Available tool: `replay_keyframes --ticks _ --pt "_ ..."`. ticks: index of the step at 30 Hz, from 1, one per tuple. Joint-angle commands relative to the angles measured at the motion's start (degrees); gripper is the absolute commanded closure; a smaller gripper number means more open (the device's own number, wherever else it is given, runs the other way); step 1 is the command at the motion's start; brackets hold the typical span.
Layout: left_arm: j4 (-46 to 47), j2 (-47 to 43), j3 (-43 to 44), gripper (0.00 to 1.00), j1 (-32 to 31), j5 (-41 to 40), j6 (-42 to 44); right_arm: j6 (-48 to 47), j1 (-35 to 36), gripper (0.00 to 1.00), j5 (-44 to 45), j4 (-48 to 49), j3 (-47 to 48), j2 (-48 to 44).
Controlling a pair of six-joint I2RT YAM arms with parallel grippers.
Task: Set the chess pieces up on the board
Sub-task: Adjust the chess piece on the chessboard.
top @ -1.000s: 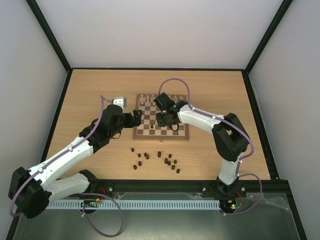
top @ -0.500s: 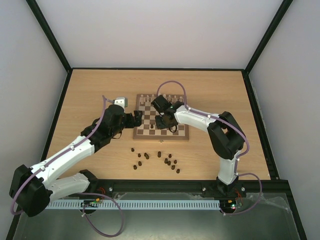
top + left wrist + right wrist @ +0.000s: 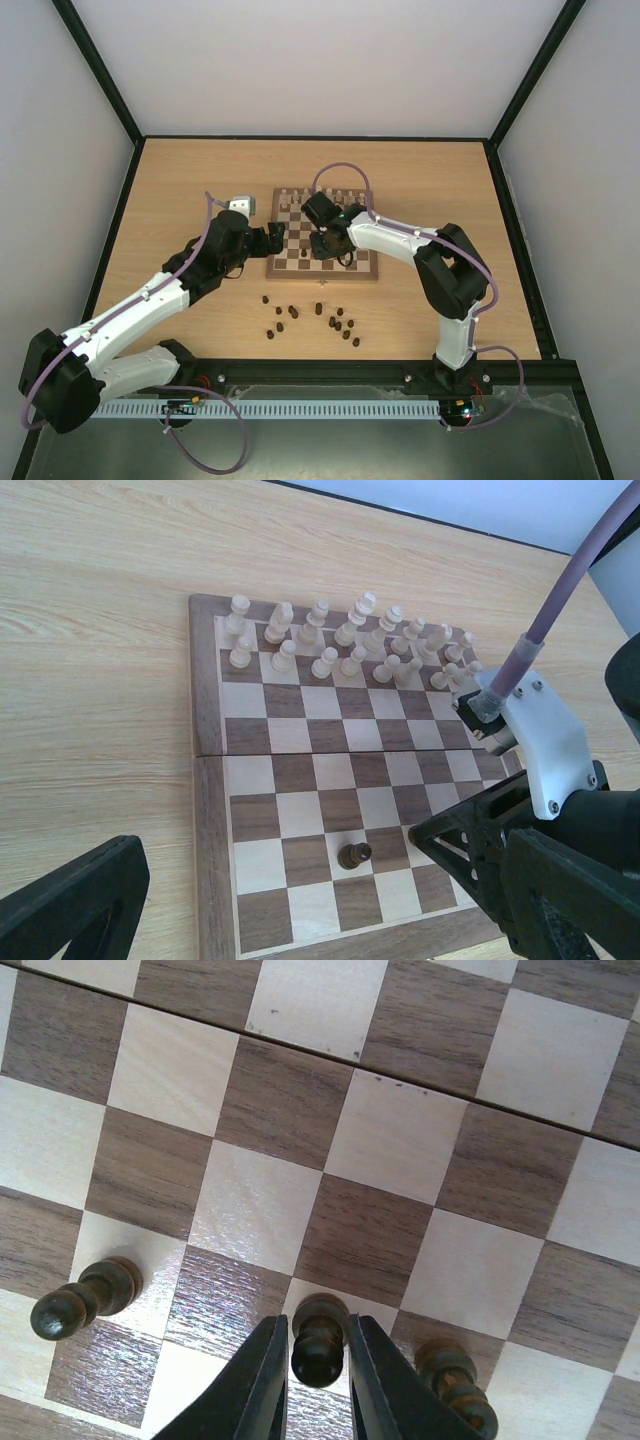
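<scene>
Right gripper (image 3: 318, 1322) first: its two fingers (image 3: 262, 1385) are nearly shut. They press close on both sides of one little dark pawn (image 3: 320, 1348). I think I have hold of it. The pawn stands on the board (image 3: 400, 1140), in the second row from the board's near edge.

Two more dark pawns (image 3: 85, 1300) stand in that same row, one on each side of my pawn. The one on the right is partly hidden behind my finger.

My left gripper (image 3: 270, 238) is open as wide as it goes and holds nothing. It hangs just beside the board's left edge.

Now for how much is done. The pale pieces (image 3: 325, 662) look all set. They stand in two neat rows along the board's far side, and I see no gaps there.

The dark side has only just begun. I can see three dark pawns on the board and no other dark ones, though my right arm hides some squares in the view from my left wrist. The rest of the dark pieces (image 3: 335, 325) are off the board. They sit in a loose bunch on the tabletop (image 3: 180, 190), near the board's near edge.

So I judge the job is a bit more than half done. Most of the dark pawns and all the big dark pieces are left to place.
</scene>
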Motion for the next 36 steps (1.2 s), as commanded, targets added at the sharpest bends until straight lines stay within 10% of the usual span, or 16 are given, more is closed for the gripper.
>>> replay_keyframes --ticks 1,28,36 --pt "1.13 0.25 -0.66 0.0 0.28 0.34 -0.25 0.36 0.48 0.81 0.76 -3.11 -0.49 -1.12" --pt "1.4 0.25 -0.87 0.0 0.29 0.91 -0.31 1.22 1.19 0.84 1.53 -3.64 -2.05 -2.98" --pt "1.27 0.07 -0.88 0.0 0.32 0.46 -0.31 1.5 2.16 0.68 1.96 -4.11 -2.22 -5.75"
